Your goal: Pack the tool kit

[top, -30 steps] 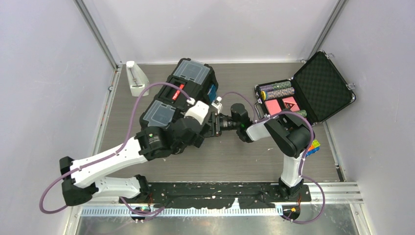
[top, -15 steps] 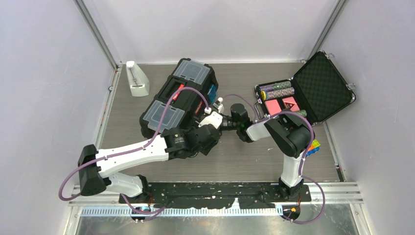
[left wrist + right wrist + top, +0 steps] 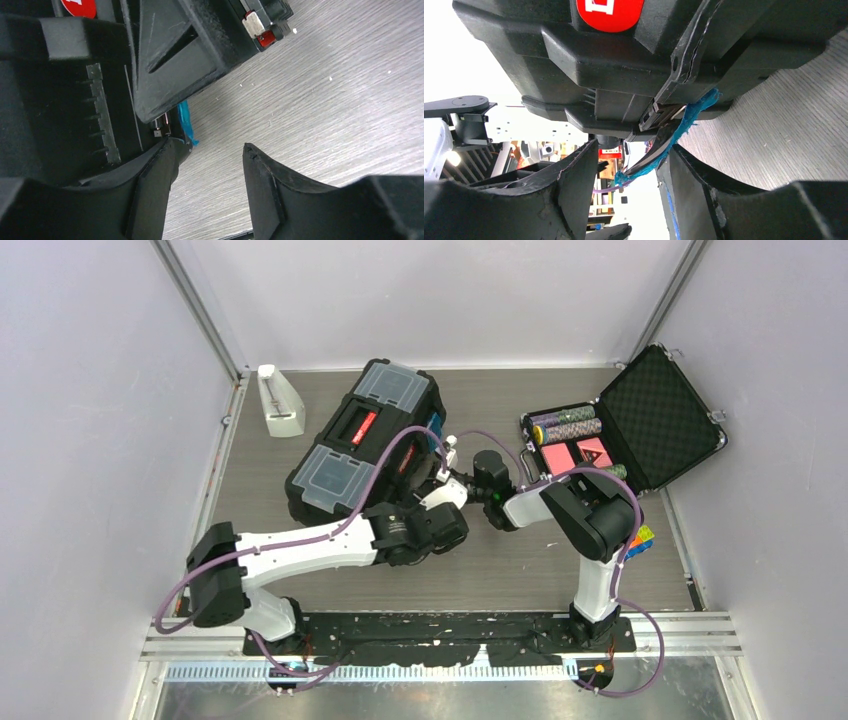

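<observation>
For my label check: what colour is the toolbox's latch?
Blue. The latch on the toolbox shows best in the right wrist view.

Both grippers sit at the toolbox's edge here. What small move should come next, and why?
Probably close the right gripper on the blue latch of the large black plastic toolbox. In the right wrist view the latch juts from the box between its open fingers. The left gripper stands open beside the box, with only the grey table in its gap.

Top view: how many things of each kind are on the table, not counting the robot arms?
Black toolbox: 1
Open poker-chip case: 1
White wedge-shaped object: 1
Multicoloured block: 1
Total: 4
</observation>
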Action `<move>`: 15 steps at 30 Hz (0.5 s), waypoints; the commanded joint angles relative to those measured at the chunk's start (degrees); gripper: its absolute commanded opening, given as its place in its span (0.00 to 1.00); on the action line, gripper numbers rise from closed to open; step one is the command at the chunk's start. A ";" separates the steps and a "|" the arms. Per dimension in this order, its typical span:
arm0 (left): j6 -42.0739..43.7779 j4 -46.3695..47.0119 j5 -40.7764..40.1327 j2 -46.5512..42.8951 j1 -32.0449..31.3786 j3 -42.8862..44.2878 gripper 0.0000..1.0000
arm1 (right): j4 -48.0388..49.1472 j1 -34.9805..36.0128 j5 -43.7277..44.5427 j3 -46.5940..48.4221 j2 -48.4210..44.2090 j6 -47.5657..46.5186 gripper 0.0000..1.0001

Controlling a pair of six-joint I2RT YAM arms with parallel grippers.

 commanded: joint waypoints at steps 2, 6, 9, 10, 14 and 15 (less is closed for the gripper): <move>-1.21 -1.48 -5.33 3.60 -0.26 3.31 0.49 | 4.48 0.24 -0.52 0.43 -2.01 1.48 0.59; -2.18 -2.03 -6.76 5.69 0.05 3.66 0.45 | 4.90 0.25 -0.46 0.43 -1.99 1.76 0.59; -2.88 -2.53 -8.62 6.46 0.44 3.64 0.45 | 4.90 0.22 -0.43 0.47 -1.96 1.76 0.59; -2.84 -2.40 -9.00 6.55 0.46 3.64 0.45 | 5.00 0.23 -0.39 0.43 -1.90 1.75 0.59; -2.02 -1.26 -8.85 6.97 0.87 3.64 0.40 | 5.58 0.30 -0.26 0.38 -1.60 2.19 0.59; -1.90 -1.22 -8.71 7.10 1.00 3.64 0.36 | 5.74 0.27 -0.26 0.38 -1.58 2.27 0.59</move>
